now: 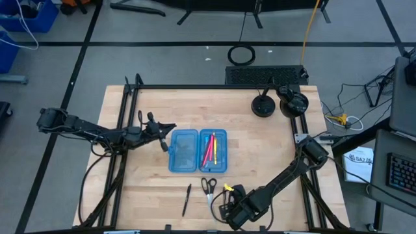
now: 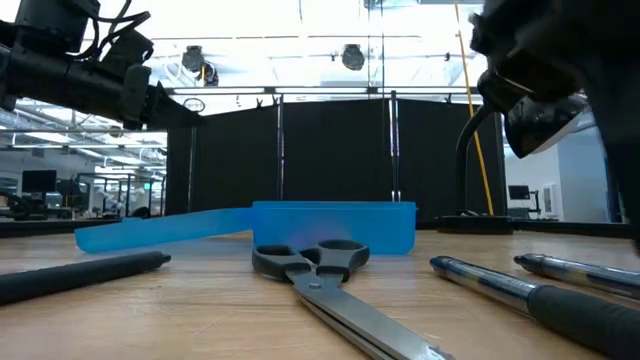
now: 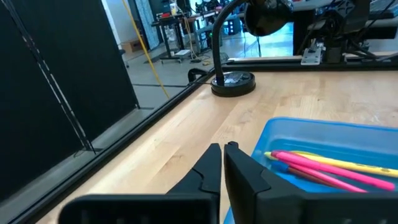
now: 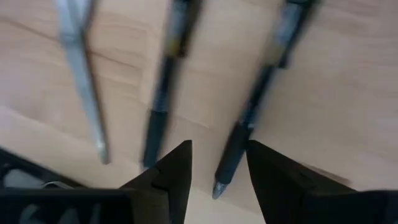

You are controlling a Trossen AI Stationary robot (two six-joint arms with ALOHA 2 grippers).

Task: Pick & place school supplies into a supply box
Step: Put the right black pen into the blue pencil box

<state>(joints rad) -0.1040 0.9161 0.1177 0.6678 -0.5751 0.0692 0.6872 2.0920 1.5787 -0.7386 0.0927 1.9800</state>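
Note:
The blue supply box (image 1: 198,151) lies open at the table's middle. Pink and yellow pens (image 1: 211,149) lie in its right half. The scissors (image 1: 208,187) and a black pen (image 1: 186,198) lie on the wood near the front edge. My right gripper (image 4: 217,174) hangs open over the front edge, right of the scissors, pointing steeply down. Its fingers stand on either side of a dark pen (image 4: 249,124) lying on the table. A second dark pen (image 4: 163,93) and a scissor blade (image 4: 81,93) lie beside it. My left gripper (image 1: 173,129) hovers shut by the box's far left corner.
A black lamp base (image 1: 263,105) stands at the far right of the table. Black frame rails (image 1: 123,130) run along the table's sides. Bare wood lies left of the box and between the box and the scissors.

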